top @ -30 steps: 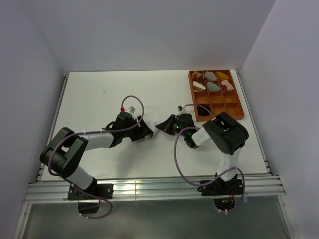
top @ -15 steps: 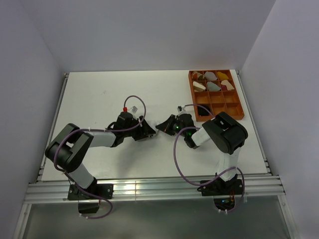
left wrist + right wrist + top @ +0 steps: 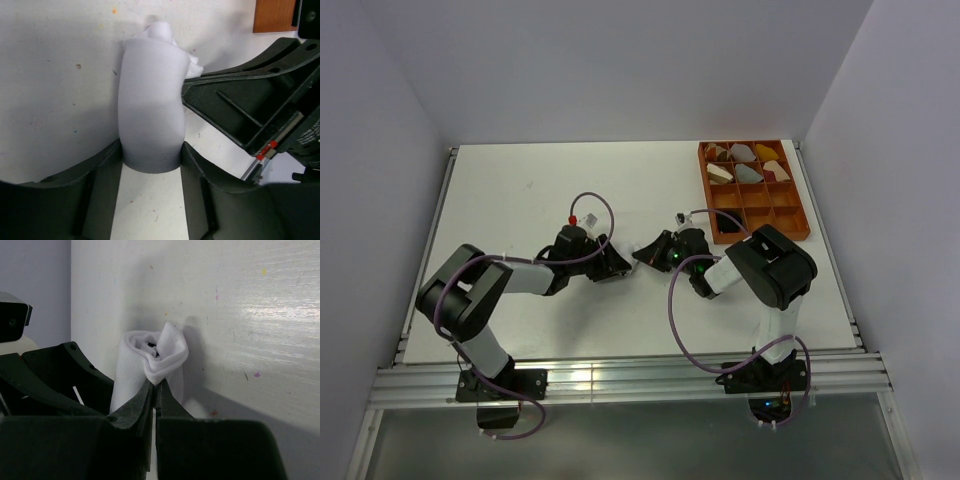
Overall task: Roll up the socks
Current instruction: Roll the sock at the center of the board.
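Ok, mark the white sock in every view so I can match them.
Left wrist: white sock, centre, between the left claw's fingers.
Right wrist: centre-left, its top fold pinched by the right claw.
Top external: too pale to pick out; look between left claw and right claw, mid-table.
Shared landmark: the right claw, at the sock's end in each view.

sock (image 3: 150, 115) — on table (image 3: 520, 190) (tray (image 3: 757, 218) behind, right)

Both arms stretched low, facing each other; left claw (image 3: 150, 156) hugged the white sock (image 3: 150, 100), right claw (image 3: 155, 387) pinched its edge.
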Controlling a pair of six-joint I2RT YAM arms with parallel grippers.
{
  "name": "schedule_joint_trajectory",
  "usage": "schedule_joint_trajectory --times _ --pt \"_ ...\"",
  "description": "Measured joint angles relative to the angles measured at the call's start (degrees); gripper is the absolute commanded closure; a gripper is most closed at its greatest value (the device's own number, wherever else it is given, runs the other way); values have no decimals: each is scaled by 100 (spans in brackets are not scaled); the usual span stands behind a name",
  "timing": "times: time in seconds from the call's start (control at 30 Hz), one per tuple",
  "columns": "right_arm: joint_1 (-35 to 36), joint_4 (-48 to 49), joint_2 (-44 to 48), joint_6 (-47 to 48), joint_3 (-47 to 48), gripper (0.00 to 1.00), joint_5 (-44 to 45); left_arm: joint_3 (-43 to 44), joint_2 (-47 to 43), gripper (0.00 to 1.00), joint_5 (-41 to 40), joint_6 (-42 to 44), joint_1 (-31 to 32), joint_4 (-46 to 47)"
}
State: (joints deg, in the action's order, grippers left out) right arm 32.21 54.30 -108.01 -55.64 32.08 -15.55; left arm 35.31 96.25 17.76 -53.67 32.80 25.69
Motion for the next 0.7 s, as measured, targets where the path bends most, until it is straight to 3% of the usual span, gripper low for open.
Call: schedule_joint_trajectory --times 0.27,0.4,0.5,0.6,0.7 --pt "0 -42 2 -2 17 100 0 0 105 78 96 44 -11 -11" --pt "0 -120 33 -7 28 100 7 2 105 97 111 63 -11 -28" --pt "0 -304 114 -13 59 100 24 33 105 100 111 74 -11 -85" --pt "0 -614 302 -26 63 88 96 129 109 100 101 125 -11 -256" --pt "0 -1202 662 -22 70 63 238 267 109 100 61 199 4 -505"
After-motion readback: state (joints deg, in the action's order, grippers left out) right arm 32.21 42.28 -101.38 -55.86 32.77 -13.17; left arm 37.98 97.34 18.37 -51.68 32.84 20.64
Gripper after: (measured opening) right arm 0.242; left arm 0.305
